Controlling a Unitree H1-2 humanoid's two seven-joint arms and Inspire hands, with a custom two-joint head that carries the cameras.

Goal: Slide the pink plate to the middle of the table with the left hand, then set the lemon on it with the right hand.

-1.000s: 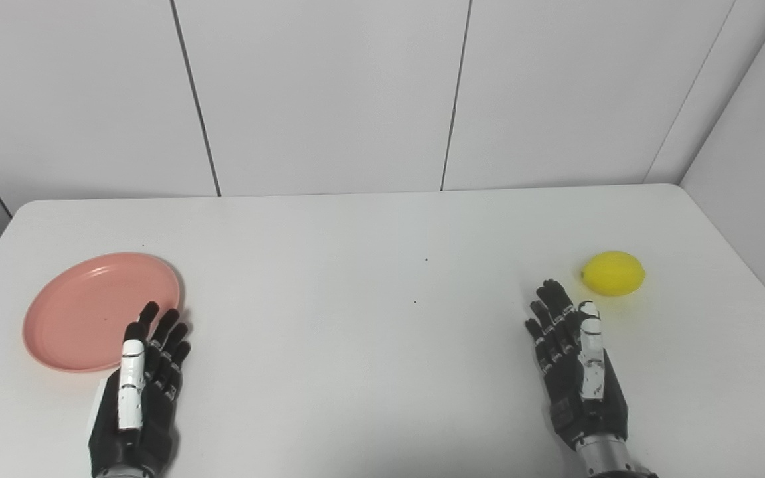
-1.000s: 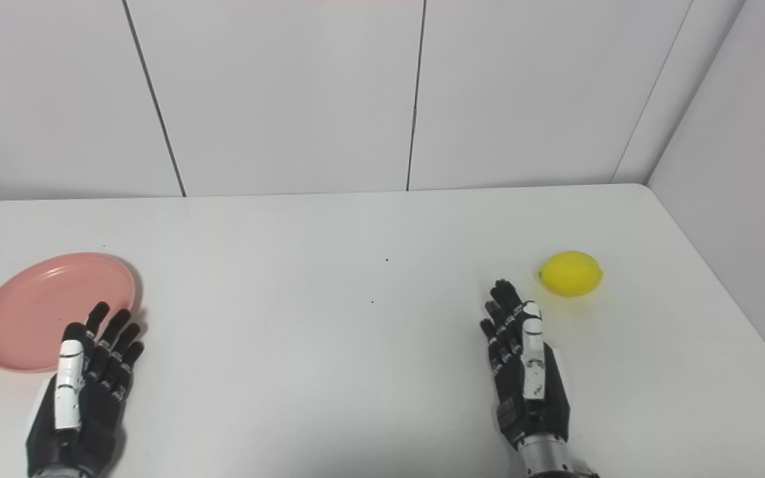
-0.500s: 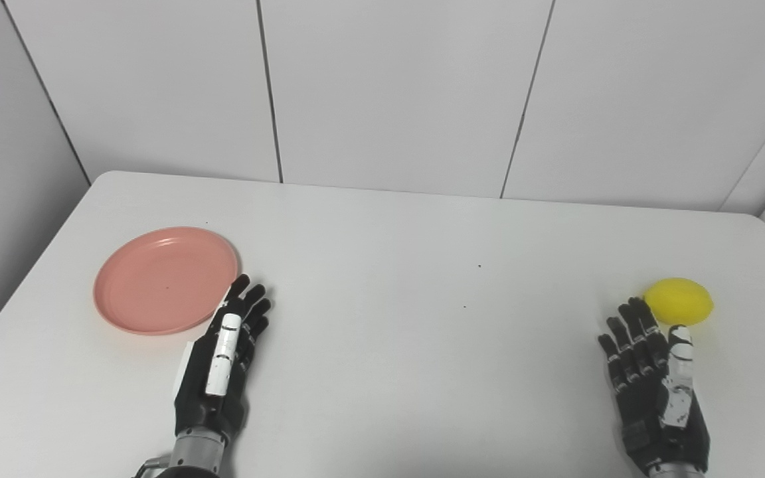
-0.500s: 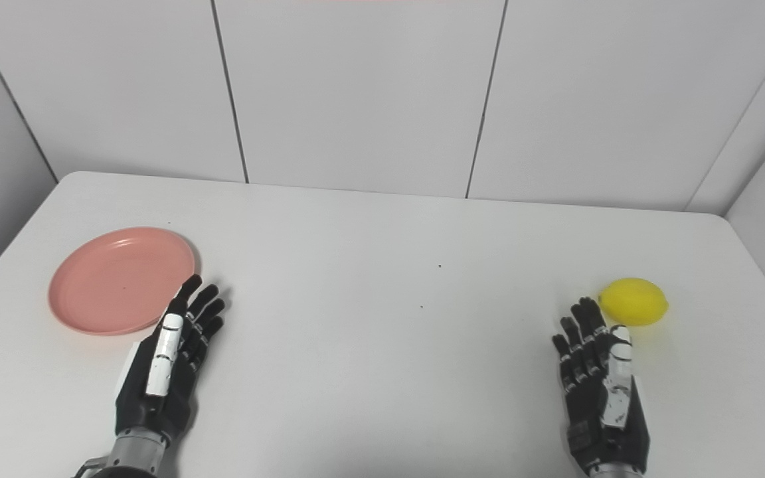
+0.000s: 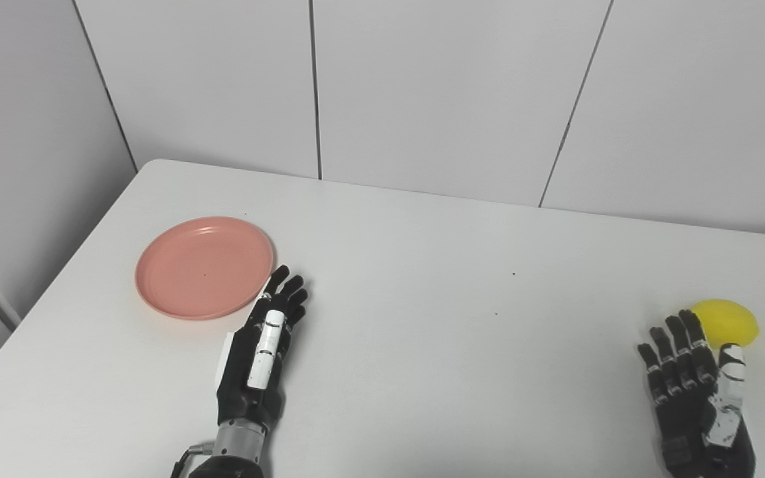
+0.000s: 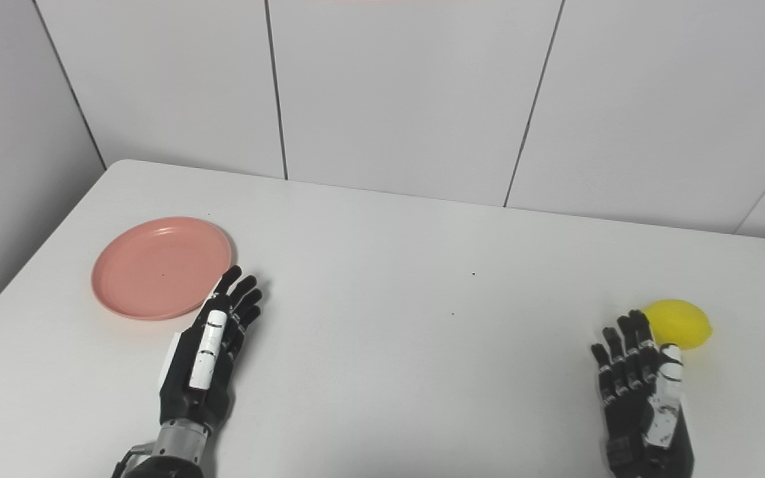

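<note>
The pink plate (image 5: 204, 267) lies flat on the white table (image 5: 422, 332) at its left side. My left hand (image 5: 259, 355) is open and empty, palm turned inward, just right of the plate's near right rim; its fingertips are at the rim. The yellow lemon (image 5: 726, 322) sits at the right side. My right hand (image 5: 694, 398) is open and empty, palm turned up and inward, with its fingertips just short of the lemon. The plate (image 6: 162, 267), lemon (image 6: 679, 323), left hand (image 6: 208, 358) and right hand (image 6: 641, 398) also show in the right eye view.
White wall panels stand behind the table's far edge (image 5: 462, 196). A wall runs along the left of the table's left edge (image 5: 57, 279).
The camera has swung to the left, so the whole picture has shifted right. Relative to the plate, my left hand now lies further to its right. The right hand stays by the lemon.
</note>
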